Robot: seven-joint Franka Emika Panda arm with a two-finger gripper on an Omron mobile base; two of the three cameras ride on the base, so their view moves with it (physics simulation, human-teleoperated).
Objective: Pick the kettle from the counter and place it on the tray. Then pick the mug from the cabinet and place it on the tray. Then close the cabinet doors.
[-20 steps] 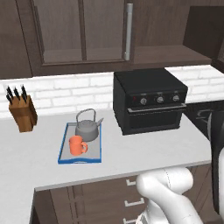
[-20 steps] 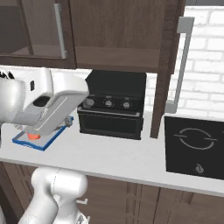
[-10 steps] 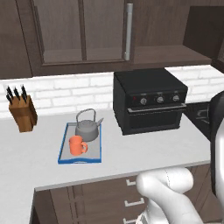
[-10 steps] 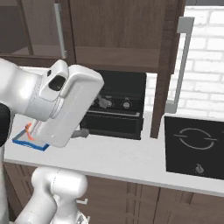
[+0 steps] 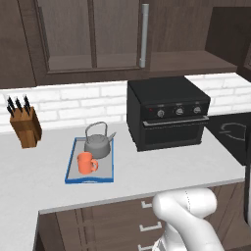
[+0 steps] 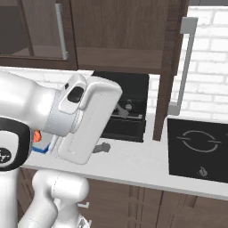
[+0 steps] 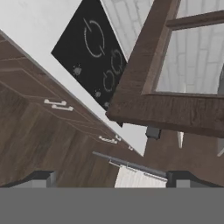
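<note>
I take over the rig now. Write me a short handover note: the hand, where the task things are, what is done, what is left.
Hand: open, holds nothing, aimed at the open right cabinet door.
Kettle and mug: both on the tray, on the counter left of the black oven.
Done: kettle and mug placed.
Left: close the cabinet doors. The right one stands swung out over the counter; the left one looks shut.

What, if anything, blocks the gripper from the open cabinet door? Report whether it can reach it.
Probably yes. The gripper is open, and in the hand view the open cabinet door stands right ahead of it with nothing between them.
</note>
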